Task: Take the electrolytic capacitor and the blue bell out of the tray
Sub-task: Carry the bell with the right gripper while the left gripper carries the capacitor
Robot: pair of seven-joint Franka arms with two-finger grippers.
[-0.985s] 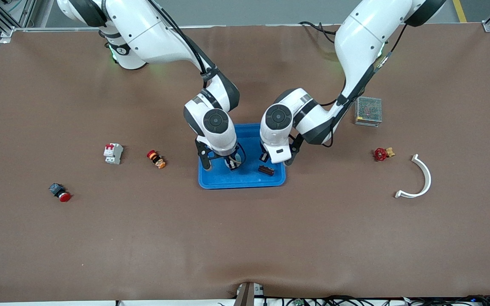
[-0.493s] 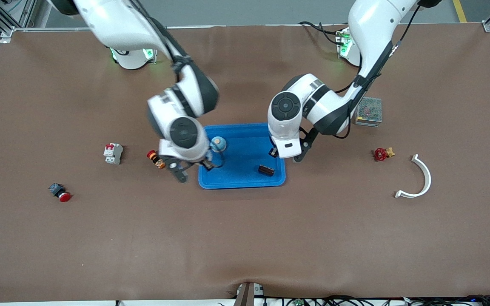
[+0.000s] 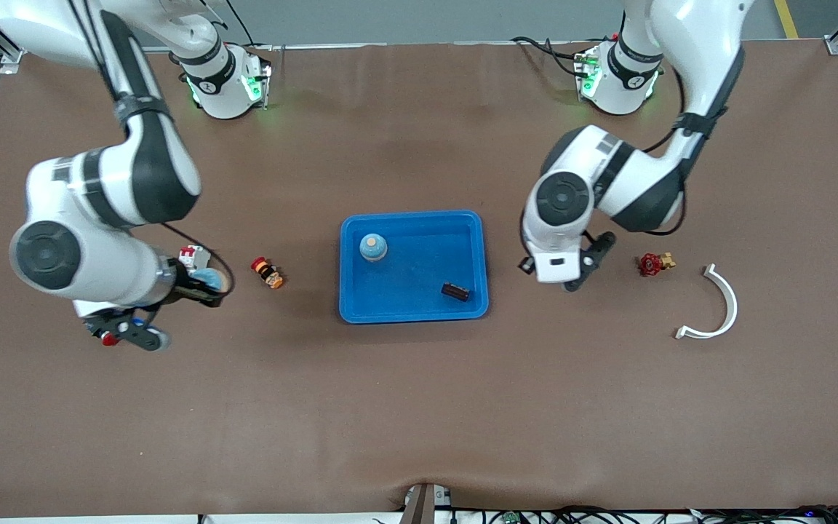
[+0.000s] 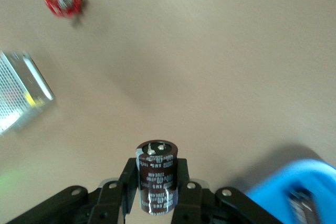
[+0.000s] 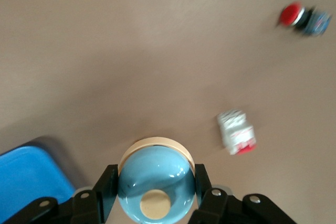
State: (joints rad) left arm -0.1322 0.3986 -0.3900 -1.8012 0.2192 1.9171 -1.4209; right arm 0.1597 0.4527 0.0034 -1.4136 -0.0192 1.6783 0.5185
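My right gripper (image 3: 204, 280) is shut on a blue dome bell (image 5: 155, 184) with a cream button. It hangs over the table beside the white breaker (image 3: 193, 262). My left gripper (image 3: 570, 281) is shut on a dark brown capacitor (image 4: 156, 179), over the table between the blue tray (image 3: 413, 309) and the red valve (image 3: 653, 263). The capacitor is hidden in the front view. In the tray stand a second blue bell (image 3: 373, 247) and a small dark brown part (image 3: 455, 292).
A red-and-orange button (image 3: 267, 272) lies between the breaker and the tray. A red push button (image 5: 302, 17) lies under the right wrist. A white curved piece (image 3: 717, 306) lies near the valve. A metal mesh box (image 4: 21, 93) shows in the left wrist view.
Both arms have swung away from the tray, each toward its own end of the table. A blue bell now shows in the tray where the right gripper was.
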